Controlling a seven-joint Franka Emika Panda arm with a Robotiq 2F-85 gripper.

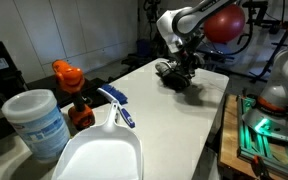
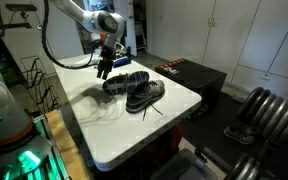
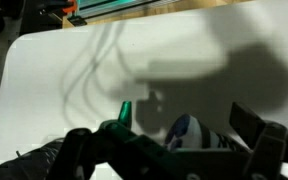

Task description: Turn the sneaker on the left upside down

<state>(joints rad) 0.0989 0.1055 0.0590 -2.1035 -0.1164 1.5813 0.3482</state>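
Two dark sneakers lie side by side on the white table (image 2: 104,130). In an exterior view, one sneaker (image 2: 120,84) is on the left and the other sneaker (image 2: 147,96) is on the right. Both show as a dark clump at the far end of the table in an exterior view (image 1: 177,75). My gripper (image 2: 104,68) hangs just over the left sneaker's near end and also shows in an exterior view (image 1: 181,58). In the blurred wrist view my fingers (image 3: 169,150) stand wide apart. A dark sneaker part with a white and blue patch (image 3: 189,135) lies between them.
Close to an exterior camera are a white dustpan (image 1: 99,150), a blue-handled brush (image 1: 117,105), an orange drill (image 1: 71,85) and a white tub (image 1: 36,120). A black cabinet (image 2: 189,75) stands beside the table. A green-lit unit (image 1: 259,125) sits past the table edge.
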